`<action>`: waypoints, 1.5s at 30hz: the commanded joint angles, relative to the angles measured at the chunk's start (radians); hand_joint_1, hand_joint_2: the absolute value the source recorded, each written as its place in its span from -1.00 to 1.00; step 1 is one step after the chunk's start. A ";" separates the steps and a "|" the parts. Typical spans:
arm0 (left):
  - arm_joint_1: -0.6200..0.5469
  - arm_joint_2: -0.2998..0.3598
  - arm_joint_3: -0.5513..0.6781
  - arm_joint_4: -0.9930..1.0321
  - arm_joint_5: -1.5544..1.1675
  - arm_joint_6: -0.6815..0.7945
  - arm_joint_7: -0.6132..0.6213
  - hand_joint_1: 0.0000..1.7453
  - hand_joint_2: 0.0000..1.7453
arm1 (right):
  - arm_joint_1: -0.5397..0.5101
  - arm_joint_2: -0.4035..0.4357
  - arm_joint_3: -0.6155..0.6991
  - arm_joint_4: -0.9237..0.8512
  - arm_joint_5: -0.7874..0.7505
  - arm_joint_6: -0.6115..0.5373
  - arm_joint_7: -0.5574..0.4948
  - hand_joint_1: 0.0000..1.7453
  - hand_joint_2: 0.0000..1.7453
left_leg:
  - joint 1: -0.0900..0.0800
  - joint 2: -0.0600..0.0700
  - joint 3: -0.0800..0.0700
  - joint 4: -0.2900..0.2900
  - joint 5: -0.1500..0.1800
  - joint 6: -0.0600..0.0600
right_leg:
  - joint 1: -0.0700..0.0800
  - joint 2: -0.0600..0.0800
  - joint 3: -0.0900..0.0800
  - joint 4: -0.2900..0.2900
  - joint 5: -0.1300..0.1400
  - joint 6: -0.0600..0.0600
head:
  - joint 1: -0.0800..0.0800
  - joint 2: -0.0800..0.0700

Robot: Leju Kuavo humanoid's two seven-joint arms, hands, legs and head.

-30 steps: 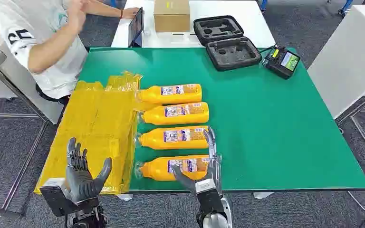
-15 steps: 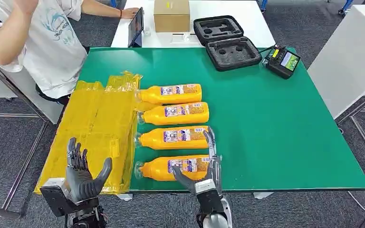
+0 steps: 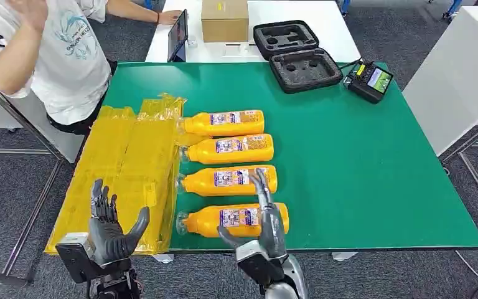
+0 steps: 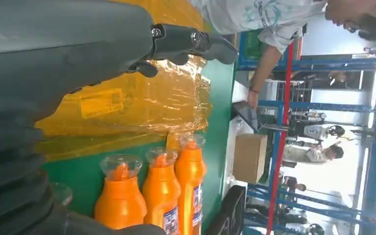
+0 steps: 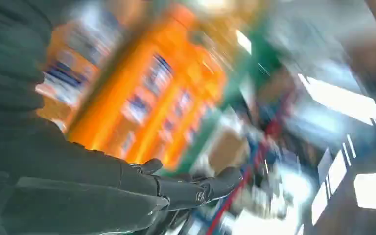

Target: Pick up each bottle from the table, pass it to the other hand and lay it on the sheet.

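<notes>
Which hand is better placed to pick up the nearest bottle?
Right. The right hand is open over the nearest bottle; the left hand hangs open beside the yellow sheet.

Orange bottles, yellow sheet, green table

Four bottles (image 3: 224,123) are orange with blue-and-white labels and clear caps; the crinkled sheet (image 3: 121,168) is translucent yellow; the table (image 3: 361,162) is flat green. The case (image 3: 297,56) is black, the box (image 3: 224,18) brown cardboard, both hands (image 3: 109,227) dark grey.
</notes>
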 commanded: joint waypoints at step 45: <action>0.005 -0.004 0.107 0.032 0.019 -0.006 0.014 -1.00 1.00 | -0.314 -0.182 0.156 0.161 0.336 0.480 0.491 -1.00 1.00 | 0.001 0.001 0.007 -0.001 -0.001 -0.001 | 0.001 0.002 0.007 -0.001 -0.001 -0.001 | 0.000 0.000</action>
